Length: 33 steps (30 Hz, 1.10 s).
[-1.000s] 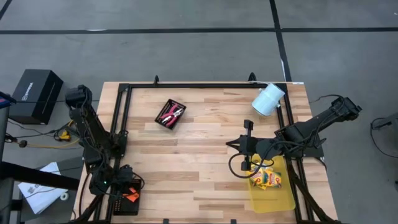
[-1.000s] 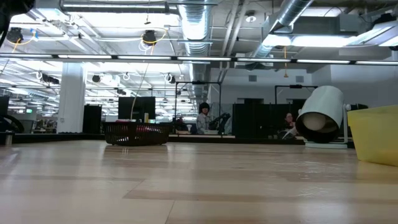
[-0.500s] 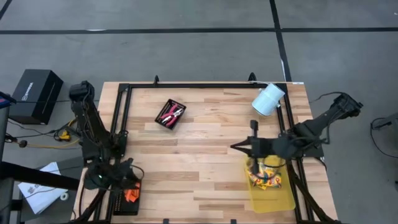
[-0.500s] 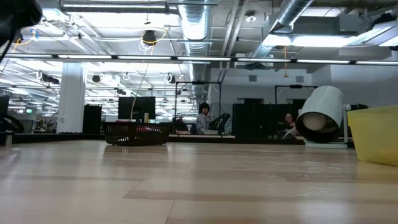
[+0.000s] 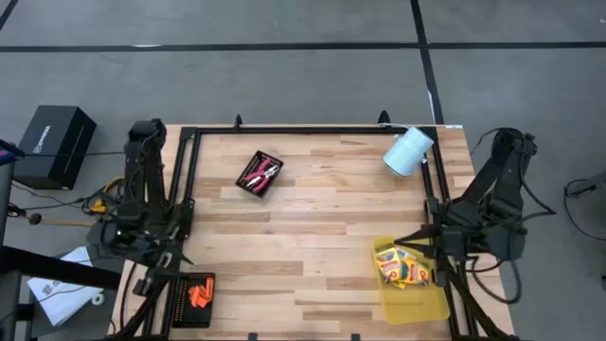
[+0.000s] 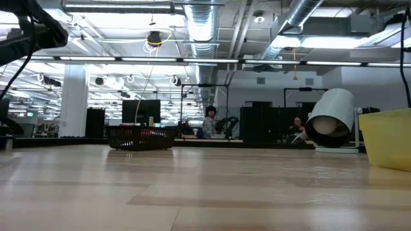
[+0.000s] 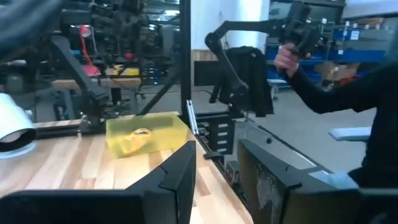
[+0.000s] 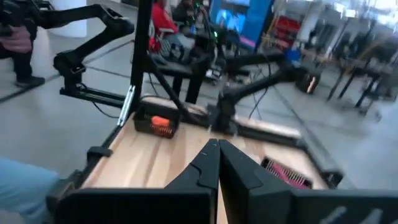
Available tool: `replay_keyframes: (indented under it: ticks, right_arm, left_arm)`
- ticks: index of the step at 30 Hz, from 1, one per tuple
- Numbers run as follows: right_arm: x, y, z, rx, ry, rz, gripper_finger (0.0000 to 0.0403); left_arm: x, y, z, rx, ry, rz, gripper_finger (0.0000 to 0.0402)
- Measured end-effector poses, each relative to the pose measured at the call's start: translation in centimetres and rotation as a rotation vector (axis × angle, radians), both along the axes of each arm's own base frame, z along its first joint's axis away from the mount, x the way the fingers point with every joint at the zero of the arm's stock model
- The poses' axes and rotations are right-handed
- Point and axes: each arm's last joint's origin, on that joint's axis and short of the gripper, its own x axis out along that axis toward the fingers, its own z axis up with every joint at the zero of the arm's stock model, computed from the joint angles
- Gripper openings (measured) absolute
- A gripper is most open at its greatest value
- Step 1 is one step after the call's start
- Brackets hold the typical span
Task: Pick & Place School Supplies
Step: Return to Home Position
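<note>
Both your arms sat folded at the side edges of the surface [image 5: 322, 248], I judge because nothing loose lay left to sort. Your left pincer [image 7: 217, 152] stood open and empty, and your right pincer [image 8: 214, 149] was closed on nothing. The orange erasers [image 5: 197, 294] lay in the near black basket [image 5: 189, 314]. The scissors [image 5: 260, 173] lay in the far tray [image 5: 248, 189], and the crayon boxes [image 5: 405, 270] in the yellow bin [image 5: 423, 305].

The bench [image 5: 312, 237] was of pale wooden planks, smooth with a soft sheen, edged by a black metal frame [image 5: 303, 130]. A black wire-mesh tray [image 5: 259, 175] lay far left; near right, a translucent yellow plastic bin [image 5: 417, 303] held printed-card crayon boxes [image 5: 405, 273]. The floor [image 5: 284, 76] was matt grey.
</note>
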Motion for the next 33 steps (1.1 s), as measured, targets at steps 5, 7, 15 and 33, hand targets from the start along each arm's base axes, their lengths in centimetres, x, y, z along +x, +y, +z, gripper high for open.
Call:
replay_keyframes:
  ticks: [5,7,15,33]
  right_arm:
    - [1.0,0.3,1.1,-0.101,-0.075,0.021,0.0]
    - [1.5,0.1,1.6,-0.098,-0.105,0.059,0.0]
    - [6.0,-1.3,1.9,-0.158,-0.196,0.221,0.0]
    - [16.5,-6.2,3.5,-0.258,-0.031,0.078,0.0]
  left_arm:
    - [-0.4,-2.4,-0.1,0.025,0.012,0.065,0.0111]
    - [-0.1,-4.4,-0.1,0.063,0.01,0.09,0.0111]
    - [4.5,-14.8,1.5,0.296,-0.004,0.305,0.0111]
    - [10.5,-5.8,12.9,0.36,-0.073,0.566,0.0096]
